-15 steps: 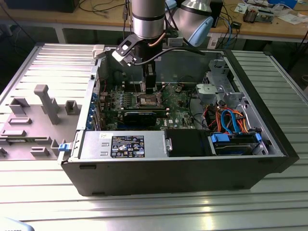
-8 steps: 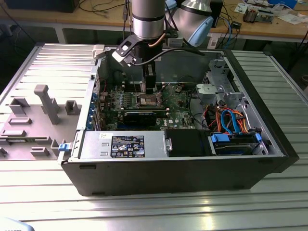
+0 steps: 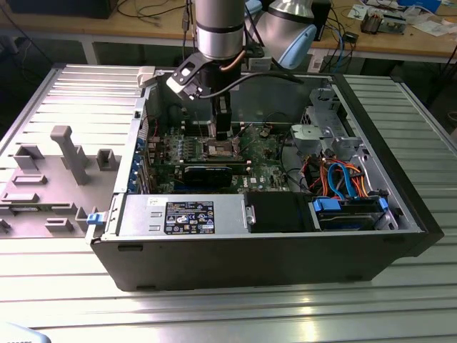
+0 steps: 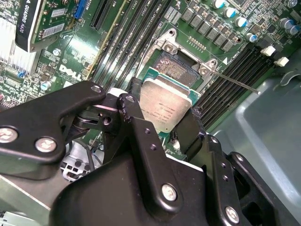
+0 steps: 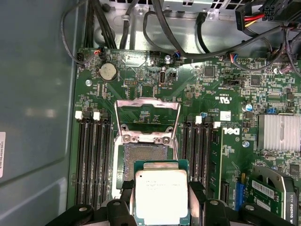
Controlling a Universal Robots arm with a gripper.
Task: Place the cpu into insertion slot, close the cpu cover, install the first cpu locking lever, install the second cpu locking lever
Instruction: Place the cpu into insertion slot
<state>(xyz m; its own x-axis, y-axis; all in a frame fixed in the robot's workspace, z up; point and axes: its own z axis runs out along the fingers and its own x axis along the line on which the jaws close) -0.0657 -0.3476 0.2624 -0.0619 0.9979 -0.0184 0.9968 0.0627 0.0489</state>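
- We see the end effector [image 5: 161, 188] pinching the cpu [image 5: 161, 200] by two of its sides.
- The cpu hangs partly over the open insertion slot [image 5: 143, 160], silver top up.
- Just past the slot, the cpu cover [image 5: 146, 117] stands flipped up.
- All of this sits inside the open computer case [image 3: 285, 250], which lies on the ribbed metal worktop [image 3: 214, 314].

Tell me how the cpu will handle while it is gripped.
The cpu is a thin flat plate with a metal top, so it is probably stiff and light. The gripper pinches it by its narrow edges, so it might slip or tilt if bumped. Its green rim looks thin and likely fragile, and the open socket below seems delicate too.
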